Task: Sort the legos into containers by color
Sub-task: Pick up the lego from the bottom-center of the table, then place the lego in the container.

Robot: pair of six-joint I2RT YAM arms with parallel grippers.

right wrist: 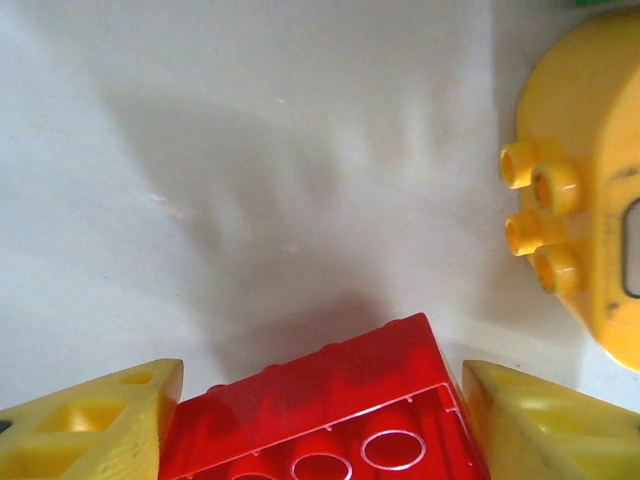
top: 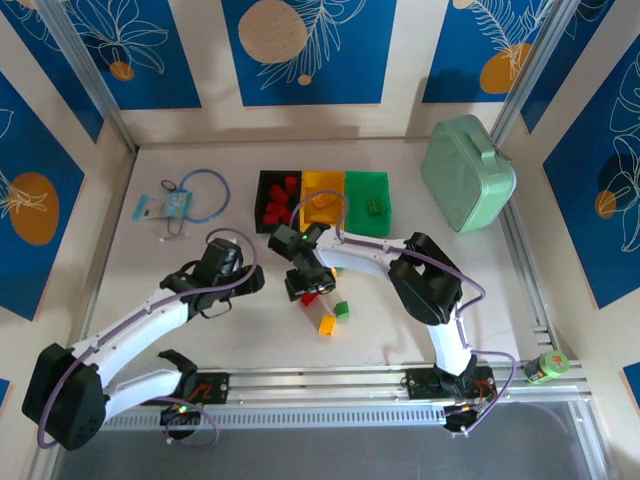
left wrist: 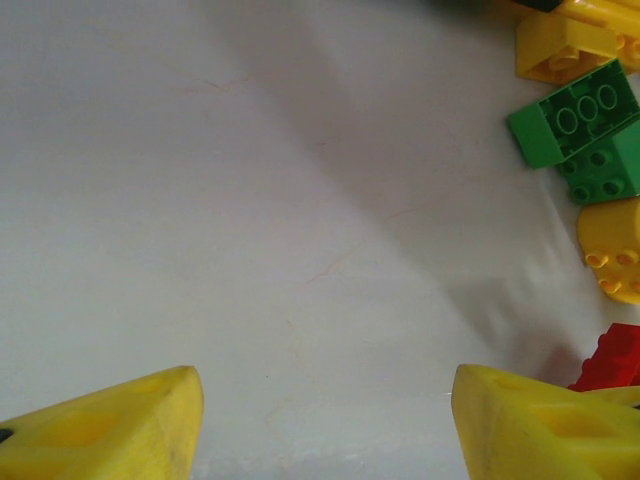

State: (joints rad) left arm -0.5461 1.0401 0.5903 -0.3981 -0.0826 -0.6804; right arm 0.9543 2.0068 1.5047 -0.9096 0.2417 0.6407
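The left gripper (left wrist: 320, 425) hangs part-open and empty over the bare table (left wrist: 300, 200). The right gripper (right wrist: 318, 425) pinches a red lego (right wrist: 335, 410) between both fingers. It would do best to lift straight up, clear of the neighbouring yellow lego (right wrist: 590, 200), then carry to the black container (top: 262, 200).

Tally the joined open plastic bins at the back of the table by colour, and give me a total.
Black rectangular plastic bin: 1
Yellow rectangular plastic bin: 1
Green rectangular plastic bin: 1
Total: 3
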